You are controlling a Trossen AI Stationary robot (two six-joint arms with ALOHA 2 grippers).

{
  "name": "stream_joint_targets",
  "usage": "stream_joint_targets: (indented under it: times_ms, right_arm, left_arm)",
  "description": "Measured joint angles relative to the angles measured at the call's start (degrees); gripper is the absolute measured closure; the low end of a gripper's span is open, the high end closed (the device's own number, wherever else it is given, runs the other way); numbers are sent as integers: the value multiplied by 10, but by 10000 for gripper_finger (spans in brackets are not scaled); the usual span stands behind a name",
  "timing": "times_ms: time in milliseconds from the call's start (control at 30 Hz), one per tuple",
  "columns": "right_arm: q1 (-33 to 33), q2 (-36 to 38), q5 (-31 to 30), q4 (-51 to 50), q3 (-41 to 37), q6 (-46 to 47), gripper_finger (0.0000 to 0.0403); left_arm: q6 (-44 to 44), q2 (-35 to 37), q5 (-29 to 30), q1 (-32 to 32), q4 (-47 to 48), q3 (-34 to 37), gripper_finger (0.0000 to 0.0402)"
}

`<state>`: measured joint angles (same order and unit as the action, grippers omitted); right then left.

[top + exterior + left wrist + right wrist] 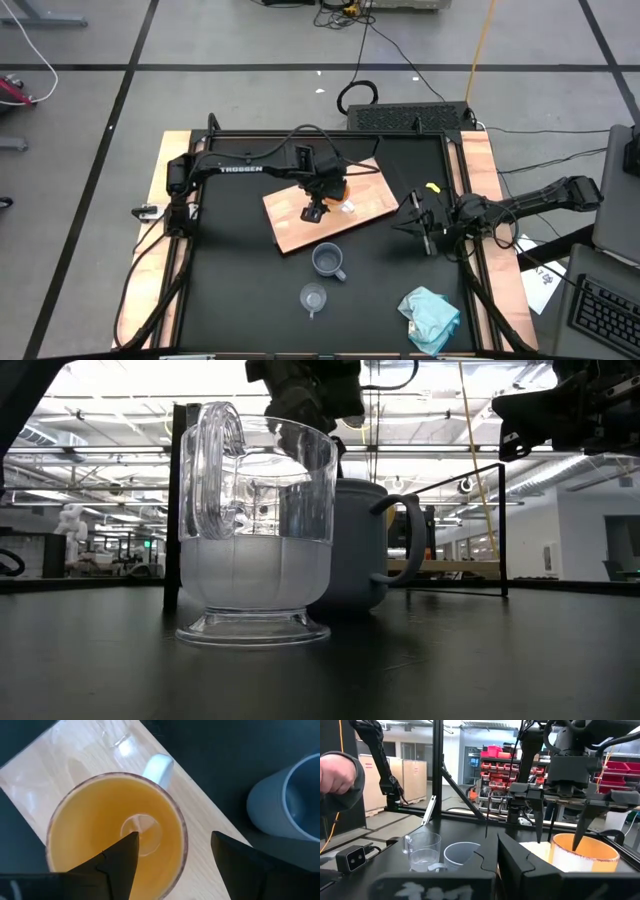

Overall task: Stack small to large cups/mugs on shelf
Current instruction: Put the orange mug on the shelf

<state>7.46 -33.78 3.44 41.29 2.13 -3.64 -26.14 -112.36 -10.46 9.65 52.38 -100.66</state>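
The orange mug (pixel 95 830) with a white handle (pixel 159 767) stands upright on the light-wood board (pixel 300 228). My left gripper (pixel 175 840) hangs over it, pointing down and open. One finger (pixel 122 857) is inside the mug and the other (pixel 235 855) is outside its rim, with a gap on both sides. The blue-grey mug (pixel 328 260) and the clear glass cup (pixel 313 297) stand on the black tabletop nearer the front edge. My right gripper (pixel 420 225) waits shut to the board's right.
A pale teal cloth (pixel 430 315) lies crumpled at the front right. A black frame (pixel 300 133) runs round the tabletop's far and side edges. A person's hand (pixel 335 775) shows beyond the table in the right wrist view.
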Motion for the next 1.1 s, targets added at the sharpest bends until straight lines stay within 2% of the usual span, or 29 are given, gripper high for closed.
stream_joint_targets:
  times_ms: [333, 867, 1100]
  right_arm:
    - [0, 0, 0, 0, 0, 0, 403]
    - [0, 0, 0, -4, 0, 2, 403]
    - [0, 0, 0, -4, 0, 2, 403]
  left_arm:
    - [-7, -6, 0, 1, 2, 0, 162]
    - [-8, -14, 6, 2, 0, 0, 283]
    - [-12, -14, 6, 2, 1, 0, 359]
